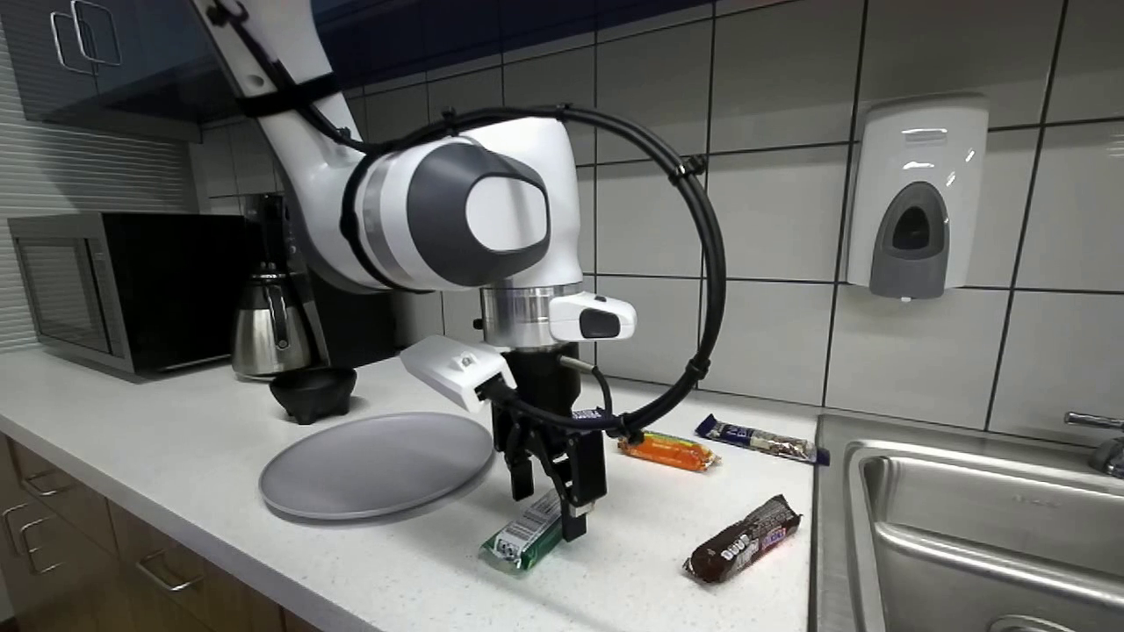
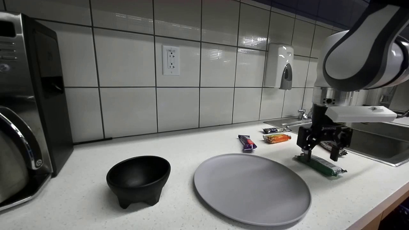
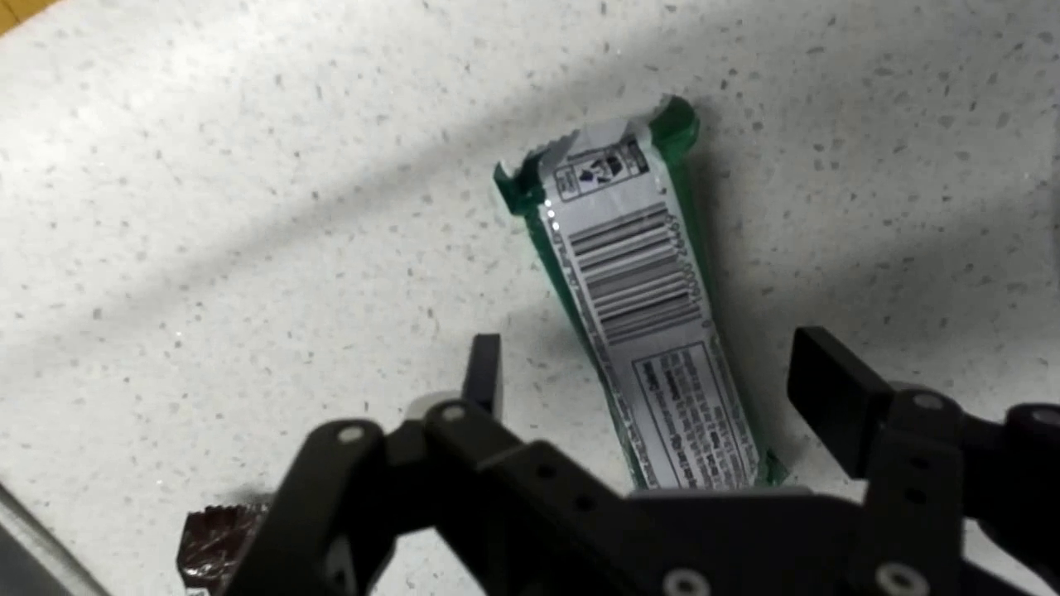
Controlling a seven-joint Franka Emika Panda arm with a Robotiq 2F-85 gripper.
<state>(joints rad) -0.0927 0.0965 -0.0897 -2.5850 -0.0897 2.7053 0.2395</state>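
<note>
Grn bar w/in spread gripper

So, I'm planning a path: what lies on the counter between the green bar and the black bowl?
The gray plate lies between the green bar and the black bowl in both exterior views.

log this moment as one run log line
gripper: open, straddling green-wrapped bar on counter | held: nothing | nearby: gray plate, brown-wrapped bar
</note>
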